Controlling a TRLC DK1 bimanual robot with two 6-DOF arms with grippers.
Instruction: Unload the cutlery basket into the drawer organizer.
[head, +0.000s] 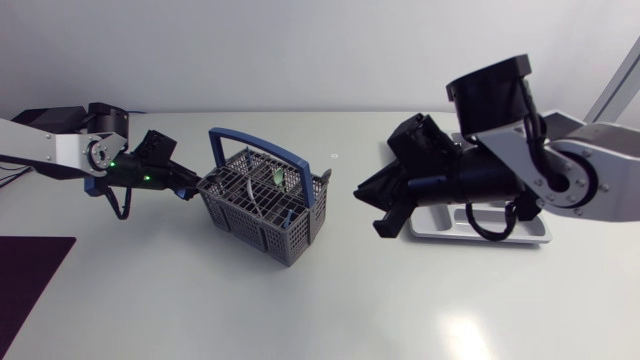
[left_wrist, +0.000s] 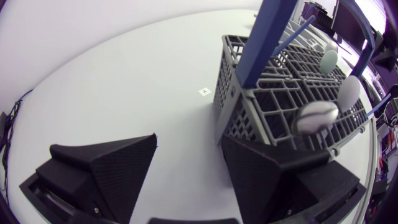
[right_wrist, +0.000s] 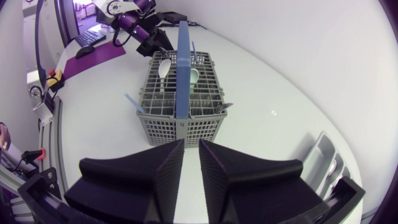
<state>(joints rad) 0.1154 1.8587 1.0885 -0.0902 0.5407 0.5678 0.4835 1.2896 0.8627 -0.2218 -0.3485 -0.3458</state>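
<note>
**Sizing up the basket: which arm is closer?**

Cutlery basket (head: 262, 205) sits around the middle of the tabletop (head: 350, 300), a bit toward the left edge. It's got spoons (right_wrist: 165, 68) standing bowl-up inside. Drawer organizer (head: 530, 232) is over by the right edge, mostly hidden under the right arm, so I can't see what's in it.

Left gripper (head: 188, 190) is the near one. Its fingers are spread wide with nothing between them, and one finger (left_wrist: 261, 168) looks to be right up against the basket's outer wall. So the basket is beside it, not in it.

Right gripper (head: 385, 218) hangs apart from the basket, between it and the organizer, fingers pinched nearly together on nothing. From its wrist view the basket is dead ahead, and the blue handle (right_wrist: 182, 68) runs lengthwise straight away from it.

My guess is we're early in the unloading. The spoons stand upright, so whichever arm goes in has to come down from above and miss that handle.
</note>
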